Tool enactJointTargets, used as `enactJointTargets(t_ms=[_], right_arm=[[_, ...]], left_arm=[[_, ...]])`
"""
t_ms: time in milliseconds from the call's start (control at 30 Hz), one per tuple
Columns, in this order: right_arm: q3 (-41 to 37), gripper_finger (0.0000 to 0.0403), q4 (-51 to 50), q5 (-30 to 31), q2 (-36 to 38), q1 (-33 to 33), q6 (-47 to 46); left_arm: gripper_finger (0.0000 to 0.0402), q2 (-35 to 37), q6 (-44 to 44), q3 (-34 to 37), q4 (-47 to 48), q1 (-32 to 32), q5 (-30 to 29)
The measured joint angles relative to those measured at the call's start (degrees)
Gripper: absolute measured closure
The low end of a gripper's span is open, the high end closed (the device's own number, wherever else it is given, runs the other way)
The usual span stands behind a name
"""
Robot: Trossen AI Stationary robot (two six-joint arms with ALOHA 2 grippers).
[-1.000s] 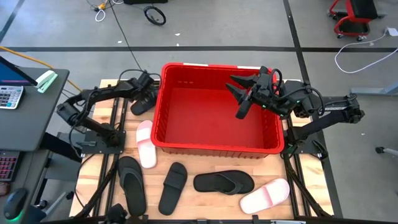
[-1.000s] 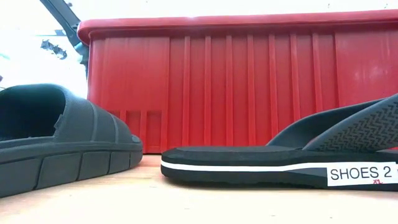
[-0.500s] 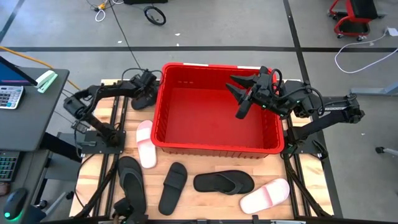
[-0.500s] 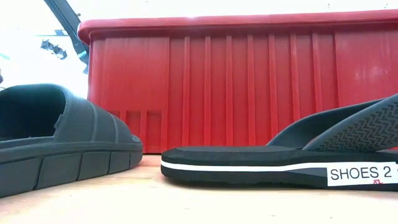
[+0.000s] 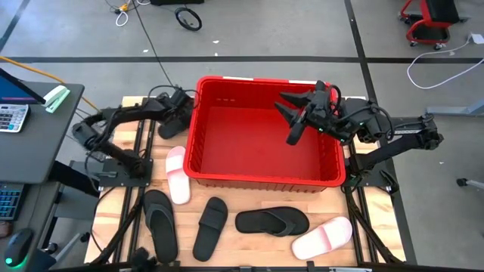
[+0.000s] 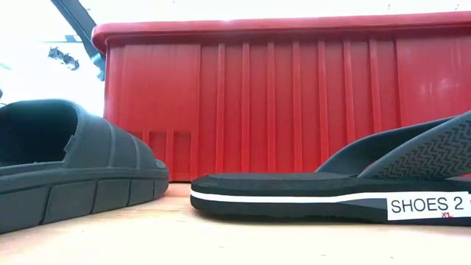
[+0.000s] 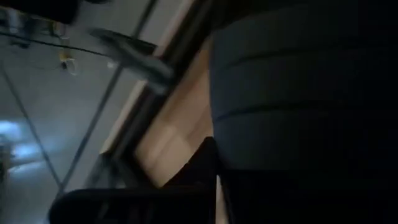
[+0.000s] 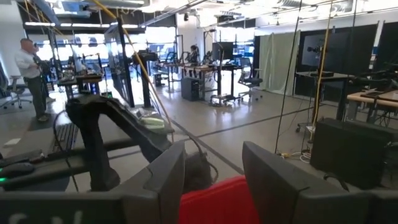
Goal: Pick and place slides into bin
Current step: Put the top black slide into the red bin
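The red bin [image 5: 227, 172] stands mid-table. My left gripper [image 5: 180, 110] is down at a black slide [image 5: 171, 127] that lies on the table's far left, against the bin's left wall. The slide's ribbed band [image 7: 298, 93] fills the right half of the left wrist view. The gripper has shut on it. My right gripper [image 5: 296, 121] hangs open and level above the bin's far right part, holding nothing. A pink slide [image 5: 176, 174], a black slide [image 5: 160, 224] [image 5: 210, 227], two black thong slides [image 5: 272, 221] and another pink slide [image 5: 323, 236] lie flat on the near table.
In the low view, a black slide [image 6: 73, 162] and a thong slide [image 6: 331, 193] lie in front of the bin's ribbed near wall [image 6: 294, 96]. The right wrist view looks over the bin's rim [image 8: 214, 199] into the room, where a person [image 8: 31, 68] stands far off.
My left arm drew a little toward the table's far edge and then came back toward the black slide. The right arm and the other slides have kept still.
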State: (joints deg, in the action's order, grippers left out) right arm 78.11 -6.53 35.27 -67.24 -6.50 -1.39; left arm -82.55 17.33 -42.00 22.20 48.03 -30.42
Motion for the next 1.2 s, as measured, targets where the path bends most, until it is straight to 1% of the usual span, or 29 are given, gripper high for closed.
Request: enactJointTargets(t_ms=[67, 167, 267, 300, 333, 433, 533, 600, 667, 767, 867, 1000, 1100, 1200], right_arm=[[0.00, 0.0235, -1.01, 0.13, 0.00, 0.01, -0.28], [0.00, 0.0235, -1.65, 0.23, 0.00, 0.02, -0.50], [0.00, 0.0235, -1.79, 0.23, 0.00, 0.02, -0.53], [0.00, 0.0235, -1.79, 0.23, 0.00, 0.00, -0.52], [0.00, 0.0235, -1.80, 0.22, 0.00, 0.01, -0.51], [0.00, 0.0235, -1.84, 0.25, 0.00, 0.01, -0.50], [0.00, 0.0235, -2.25, 0.23, 0.00, 0.02, -0.48], [0.00, 0.0235, -2.25, 0.26, 0.00, 0.01, -0.48], [0.00, 0.0235, -2.25, 0.28, 0.00, 0.00, -0.48], [0.00, 0.0235, -2.25, 0.32, 0.00, 0.00, -0.48], [0.00, 0.0235, -2.22, 0.32, 0.00, 0.00, -0.51], [0.00, 0.0235, -2.22, 0.30, 0.00, 0.01, -0.55], [0.00, 0.0235, -2.25, 0.30, 0.00, 0.00, -0.55], [0.00, 0.0235, -2.66, 0.29, 0.00, -0.01, -0.52]], left_arm=[[0.0391, 4.67, -1.51, -0.04, 4.08, -0.63, -2.66], [0.0391, 12.98, -4.73, -0.74, 12.65, -1.43, -5.30], [0.0391, 20.44, -9.17, -4.07, 21.81, -2.39, -8.14], [0.0391, 22.52, -9.88, -5.76, 23.57, -2.66, -7.03], [0.0391, 24.31, -12.36, -7.64, 24.38, -3.01, -6.09], [0.0391, 28.21, -20.91, -15.17, 29.61, -4.42, -6.82], [0.0391, 29.68, -29.68, -24.36, 33.02, -6.04, -6.65], [0.0391, 29.79, -35.15, -30.86, 32.64, -7.88, -5.49], [0.0391, 28.79, -40.31, -36.50, 31.75, -10.66, -4.34], [0.0391, 25.17, -43.58, -43.45, 31.11, -16.75, -4.50], [0.0391, 19.40, -45.19, -47.93, 31.08, -22.92, -7.70], [0.0391, 10.00, -47.23, -51.63, 31.02, -29.32, -11.02], [0.0391, 1.82, -48.16, -53.10, 30.43, -32.16, -11.12], [0.0391, -6.42, -45.73, -53.22, 30.19, -33.87, -10.91]])
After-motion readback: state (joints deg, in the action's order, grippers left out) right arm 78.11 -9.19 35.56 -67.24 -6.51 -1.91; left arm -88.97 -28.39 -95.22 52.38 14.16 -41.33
